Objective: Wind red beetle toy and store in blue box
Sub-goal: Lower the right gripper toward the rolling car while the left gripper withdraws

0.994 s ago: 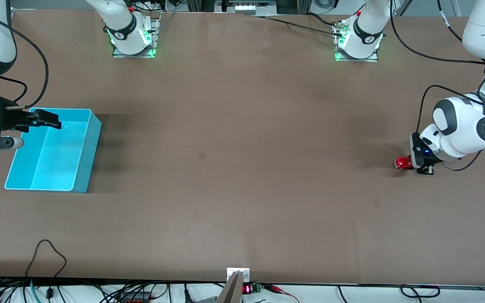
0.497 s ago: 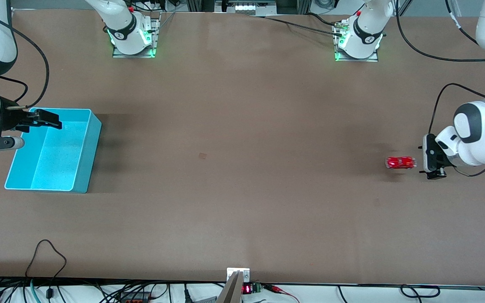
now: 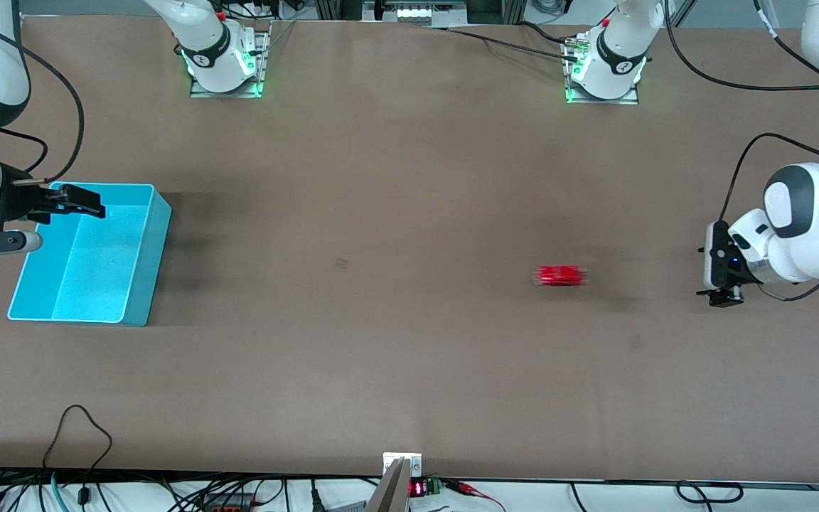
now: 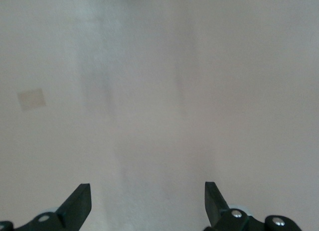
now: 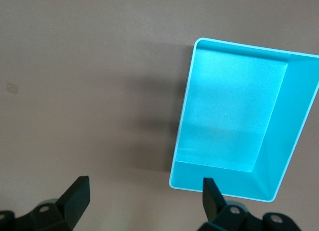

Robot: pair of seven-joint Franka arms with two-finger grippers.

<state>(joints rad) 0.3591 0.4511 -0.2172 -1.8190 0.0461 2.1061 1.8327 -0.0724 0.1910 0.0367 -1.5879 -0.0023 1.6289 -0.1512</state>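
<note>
1. So, toy (image 3: 560, 276) got let go: a second ago pinned at the left end effector (image 3: 721, 276), half a second ago sitting just clear of it, now well apart and smeared with motion blur.
2. Rolling on its own across the tabletop (image 3: 409, 334) toward the right arm's end, roughly level with the box (image 3: 141, 284) in distance from the front camera. Reads as wound and released, so the winding half looks done.
3. Left end effector spread wide, holding nothing, hovering low over the tabletop at its own end; pulled back a bit since the release. Left wrist view shows only bare surface between the fingers (image 4: 79, 203).
4. Right end effector (image 3: 72, 201) hasn't budged across all three front frames, parked over the box's rim at the corner toward the bases. Fingers (image 5: 77, 196) spread apart in the right wrist view, nothing pinched, box interior empty below.
5. Storing not yet done. Toy still a long way short of the box, lots of open tabletop between.
6. Best guess: right arm is the one placed to catch it once it slows or arrives. Risk: toy drifts off line or bumps the box wall and stops outside, so a pick off the tabletop may be needed.
</note>
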